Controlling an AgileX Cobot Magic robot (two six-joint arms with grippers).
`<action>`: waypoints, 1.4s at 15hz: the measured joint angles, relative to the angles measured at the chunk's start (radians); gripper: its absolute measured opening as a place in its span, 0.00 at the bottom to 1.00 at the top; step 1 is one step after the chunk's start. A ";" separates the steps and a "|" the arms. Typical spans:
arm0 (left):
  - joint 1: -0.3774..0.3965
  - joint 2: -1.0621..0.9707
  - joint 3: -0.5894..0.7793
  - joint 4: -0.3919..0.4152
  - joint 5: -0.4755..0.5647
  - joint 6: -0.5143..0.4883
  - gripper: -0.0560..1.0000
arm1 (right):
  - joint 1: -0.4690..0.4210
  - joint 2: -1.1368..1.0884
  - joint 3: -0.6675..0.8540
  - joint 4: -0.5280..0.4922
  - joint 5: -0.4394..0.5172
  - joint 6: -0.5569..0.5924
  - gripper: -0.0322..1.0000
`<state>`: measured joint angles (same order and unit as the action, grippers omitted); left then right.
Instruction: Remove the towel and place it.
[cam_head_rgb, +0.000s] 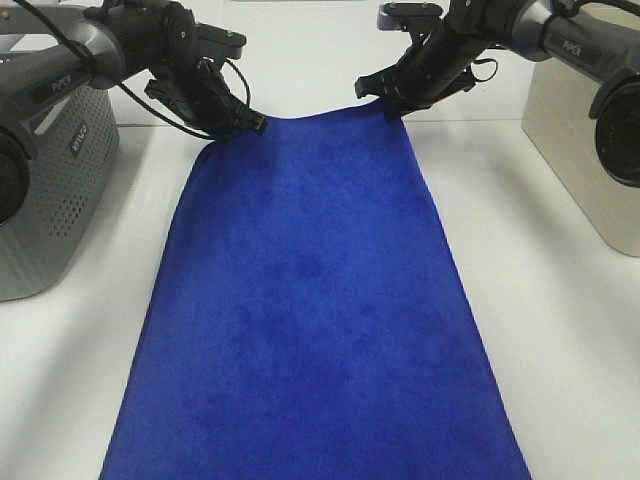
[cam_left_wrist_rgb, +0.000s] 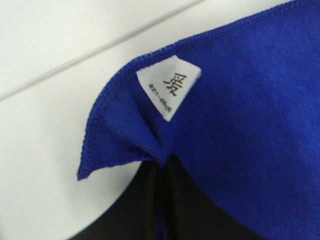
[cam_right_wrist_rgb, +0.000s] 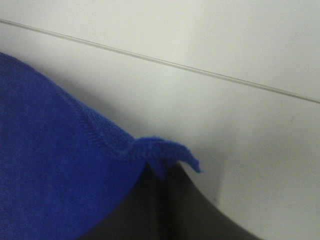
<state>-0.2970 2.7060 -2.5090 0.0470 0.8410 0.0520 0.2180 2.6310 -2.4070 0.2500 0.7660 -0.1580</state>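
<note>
The royal-blue towel (cam_head_rgb: 310, 310) lies spread lengthwise over the white table, running from the far edge down to the near edge of the exterior high view. My left gripper (cam_head_rgb: 240, 125) is shut on its far left corner, my right gripper (cam_head_rgb: 385, 105) shut on its far right corner. In the left wrist view the towel (cam_left_wrist_rgb: 240, 110) bunches into the closed black jaws, and its white tag (cam_left_wrist_rgb: 169, 92) with dark print shows beside the pinched corner. Seen from the right wrist, the stitched edge of the towel (cam_right_wrist_rgb: 60, 170) curls where the jaws clamp it.
A grey perforated box (cam_head_rgb: 50, 190) stands at the left edge, and a beige box (cam_head_rgb: 575, 150) at the right. White table (cam_head_rgb: 560, 340) shows on both sides of the towel. A thin seam crosses the table behind the grippers.
</note>
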 joint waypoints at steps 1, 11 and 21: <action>0.000 0.000 -0.001 0.015 -0.035 0.000 0.07 | 0.000 0.000 0.000 0.000 -0.029 0.000 0.05; 0.000 0.000 -0.001 0.110 -0.207 0.000 0.07 | 0.000 0.000 0.000 0.000 -0.181 -0.057 0.05; 0.000 0.061 -0.001 0.135 -0.291 0.000 0.08 | -0.022 0.058 0.000 0.014 -0.248 -0.078 0.05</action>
<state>-0.2970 2.7670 -2.5100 0.1820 0.5500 0.0520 0.1960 2.6890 -2.4070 0.2640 0.5180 -0.2360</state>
